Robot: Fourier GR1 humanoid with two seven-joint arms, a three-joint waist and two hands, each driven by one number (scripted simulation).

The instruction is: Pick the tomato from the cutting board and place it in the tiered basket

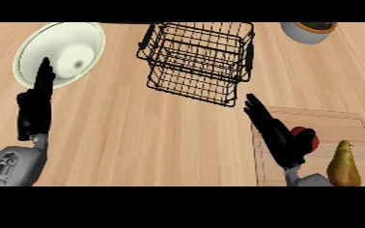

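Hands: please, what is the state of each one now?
Left hand: open, fingers straight, holding nothing.
Right hand: fingers straight, thumb beside the tomato; not yet closed on it.

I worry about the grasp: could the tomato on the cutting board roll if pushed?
Probably: the tomato looks round and smooth, so it may roll on the flat cutting board. The right hand beside it might block it.
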